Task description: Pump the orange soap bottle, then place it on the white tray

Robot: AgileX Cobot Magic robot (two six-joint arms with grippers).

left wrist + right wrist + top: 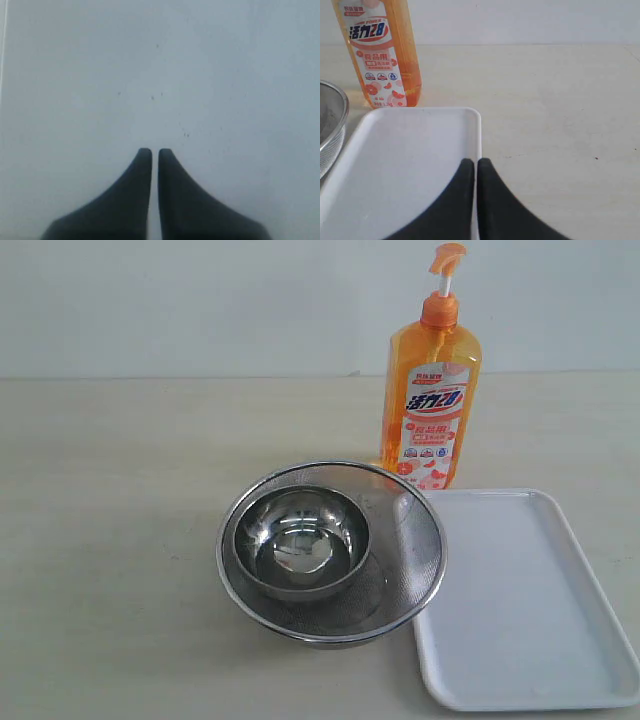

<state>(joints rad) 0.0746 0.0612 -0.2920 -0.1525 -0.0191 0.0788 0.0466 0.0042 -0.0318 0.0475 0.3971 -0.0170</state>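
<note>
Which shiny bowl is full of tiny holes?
The bigger outer one, the mesh strainer; the smaller bowl sitting inside it is smooth, solid steel.

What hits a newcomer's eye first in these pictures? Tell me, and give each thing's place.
The tall orange soap bottle stands upright at the back of the table, by far the brightest thing in the exterior view. In front of it, a shiny steel bowl sits nested inside a round mesh strainer. On the right of that view lies the white tray, nothing on it, its far edge near the bottle's base.
</note>
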